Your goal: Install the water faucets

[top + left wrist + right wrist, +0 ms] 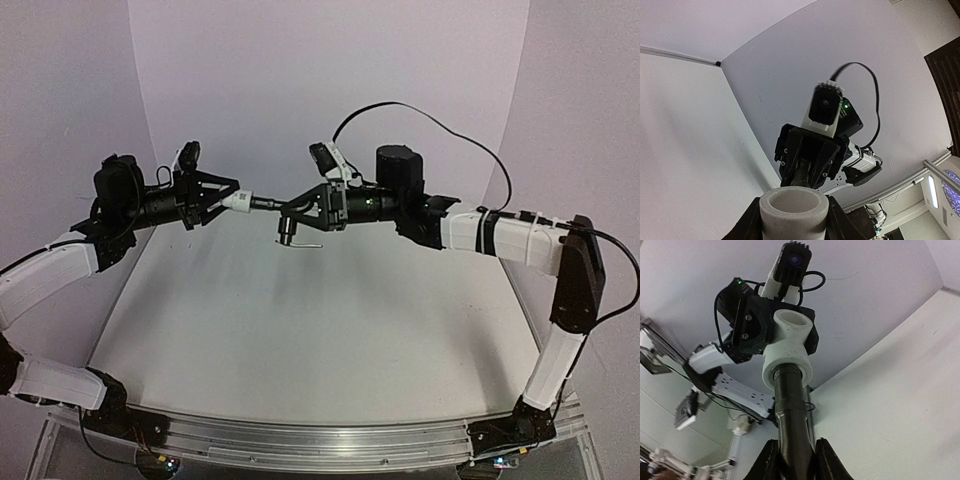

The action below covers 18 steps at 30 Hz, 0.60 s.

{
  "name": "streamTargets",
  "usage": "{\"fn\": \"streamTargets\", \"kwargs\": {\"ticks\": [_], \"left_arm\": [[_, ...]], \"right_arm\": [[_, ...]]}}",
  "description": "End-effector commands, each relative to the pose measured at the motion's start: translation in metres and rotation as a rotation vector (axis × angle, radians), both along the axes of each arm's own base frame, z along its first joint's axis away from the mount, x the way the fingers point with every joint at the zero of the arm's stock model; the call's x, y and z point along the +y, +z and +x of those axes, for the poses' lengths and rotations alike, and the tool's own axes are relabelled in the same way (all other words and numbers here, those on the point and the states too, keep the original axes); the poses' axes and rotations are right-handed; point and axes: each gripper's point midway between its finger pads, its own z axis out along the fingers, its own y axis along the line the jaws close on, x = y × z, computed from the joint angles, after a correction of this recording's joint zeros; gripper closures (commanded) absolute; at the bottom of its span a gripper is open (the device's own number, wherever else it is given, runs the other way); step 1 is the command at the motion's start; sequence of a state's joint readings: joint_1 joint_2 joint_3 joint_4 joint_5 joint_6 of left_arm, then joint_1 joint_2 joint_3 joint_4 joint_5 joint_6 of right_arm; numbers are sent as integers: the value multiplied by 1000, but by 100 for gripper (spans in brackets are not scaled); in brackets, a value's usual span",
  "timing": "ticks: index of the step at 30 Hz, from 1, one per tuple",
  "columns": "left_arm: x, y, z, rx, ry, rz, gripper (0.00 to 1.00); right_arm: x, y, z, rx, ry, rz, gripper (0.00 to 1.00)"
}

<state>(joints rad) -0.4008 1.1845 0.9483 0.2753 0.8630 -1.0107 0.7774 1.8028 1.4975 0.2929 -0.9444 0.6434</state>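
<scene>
Both arms are raised above the table and meet at the middle back. My left gripper is shut on the white cylindrical fitting, seen close up in the left wrist view. My right gripper is shut on the black tap, whose lever handle hangs down. In the right wrist view the tap's black stem runs up from between my fingers into the white fitting. The tap's threaded end sits inside the fitting's mouth.
The white table lies below both grippers, with pale walls behind and at the sides. A black cable loops above the right arm. A metal rail runs along the near edge.
</scene>
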Motion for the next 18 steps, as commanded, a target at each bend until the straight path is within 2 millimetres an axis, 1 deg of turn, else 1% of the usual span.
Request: {"fn": "streamTargets", "kwargs": {"ticks": [1, 6, 9, 10, 11, 12, 13, 14, 16, 17, 18], "left_arm": [[8, 14, 2, -87, 39, 10, 100], [12, 19, 2, -111, 70, -4, 100], [13, 20, 2, -111, 79, -5, 100], [13, 19, 3, -109, 82, -5, 100], [13, 20, 3, -108, 86, -5, 100], [14, 20, 3, -108, 91, -5, 100], [15, 20, 4, -108, 98, -3, 100], [16, 21, 5, -111, 109, 0, 100], [18, 21, 6, -115, 135, 14, 100], [19, 21, 7, -116, 145, 18, 100], [20, 21, 7, -117, 149, 22, 100]], "right_arm": [[-9, 48, 11, 354, 119, 108, 100], [-3, 30, 24, 631, 147, 102, 100], [-8, 23, 32, 835, 161, 177, 100], [-12, 26, 34, 882, 173, 229, 97], [-16, 27, 37, 920, 180, 277, 84], [-21, 25, 40, 941, 187, 310, 62], [-24, 22, 44, 960, 189, 328, 42], [-28, 21, 46, 948, 189, 334, 28], [-38, 13, 53, 906, 159, 334, 8], [-43, 12, 55, 874, 137, 343, 3], [-51, 6, 61, 857, 106, 347, 2]]}}
